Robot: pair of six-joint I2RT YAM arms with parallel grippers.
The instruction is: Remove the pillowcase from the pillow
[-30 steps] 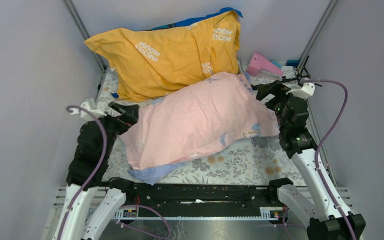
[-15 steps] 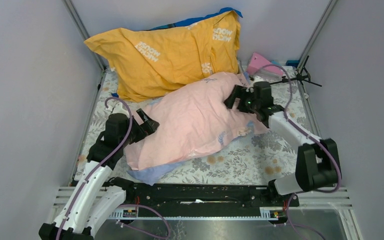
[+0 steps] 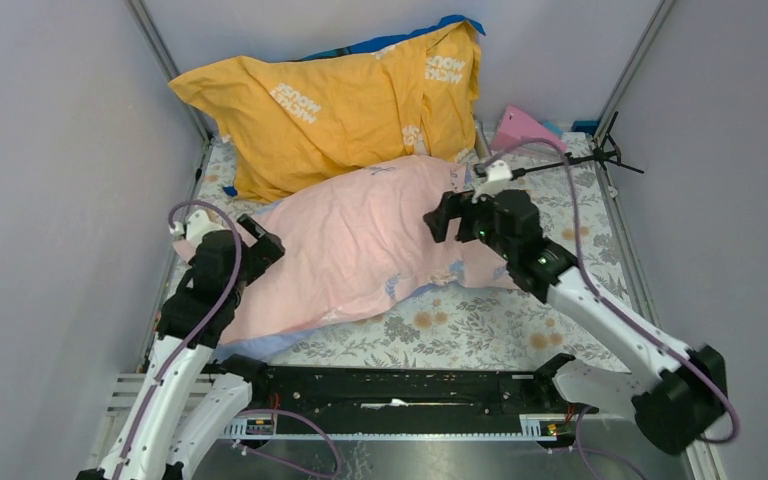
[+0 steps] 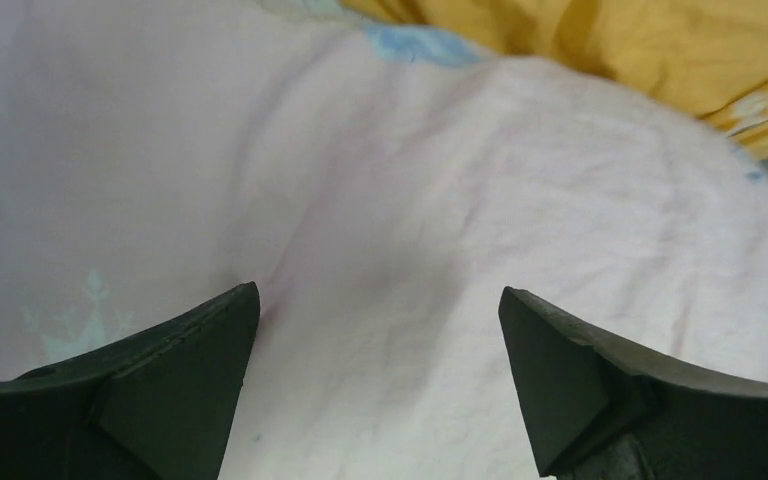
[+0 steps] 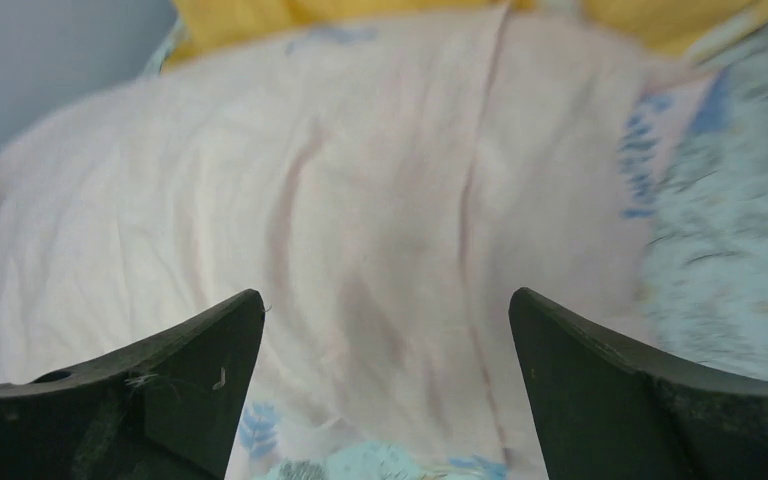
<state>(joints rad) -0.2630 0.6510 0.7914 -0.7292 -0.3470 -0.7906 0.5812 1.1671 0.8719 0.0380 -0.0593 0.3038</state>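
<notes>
The pillowcase (image 3: pixel 360 245) shows its pale pink face and lies stuffed across the middle of the bed; the pillow inside it is hidden. A light blue edge of the pillowcase (image 3: pixel 250 346) peeks out at the near left. My left gripper (image 3: pixel 263 243) stands open at the left end, and the left wrist view shows pink cloth (image 4: pixel 410 200) spanning the gap of that gripper (image 4: pixel 380 300). My right gripper (image 3: pixel 443 215) is open over the right end. In the right wrist view this gripper (image 5: pixel 385 305) looks down on creased pink fabric (image 5: pixel 360 180). Neither holds anything.
A yellow-orange cushion (image 3: pixel 340 100) with white lettering leans at the back, touching the pillowcase. A pink object (image 3: pixel 525 128) and a thin black stand (image 3: pixel 605 150) sit at the back right. The floral sheet (image 3: pixel 480 320) covers the bed, with grey walls on both sides.
The right arm has swung left and reached over the pillowcase's right end. The left arm has lowered at its left end. The covered pillow has slid left and turned slightly.
</notes>
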